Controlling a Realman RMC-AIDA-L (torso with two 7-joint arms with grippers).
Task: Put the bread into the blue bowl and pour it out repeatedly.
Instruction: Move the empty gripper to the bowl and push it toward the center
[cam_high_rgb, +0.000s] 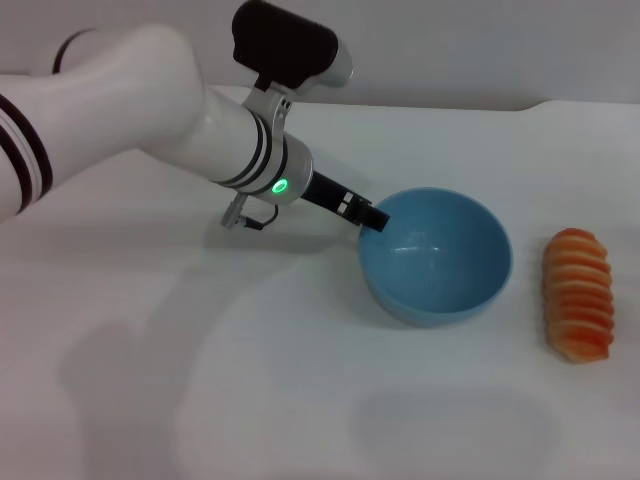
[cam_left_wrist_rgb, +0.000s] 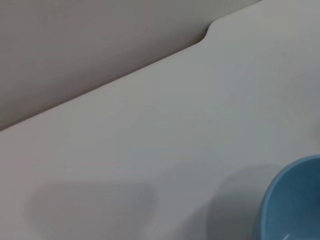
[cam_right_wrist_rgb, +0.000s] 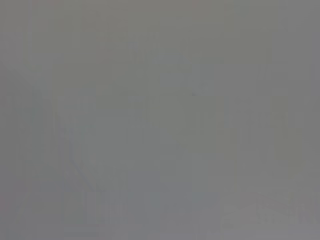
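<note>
One gripper worked: the left gripper was open at the blue bowl rim, bowl tilted and empty, bread on the table beyond the bowl's far side, so you needed level, slow righting.

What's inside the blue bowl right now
Nothing: the blue bowl is empty, with the left gripper at its rim. The bread lies outside on the table.

white table — notched far edge | grey wall behind
</note>
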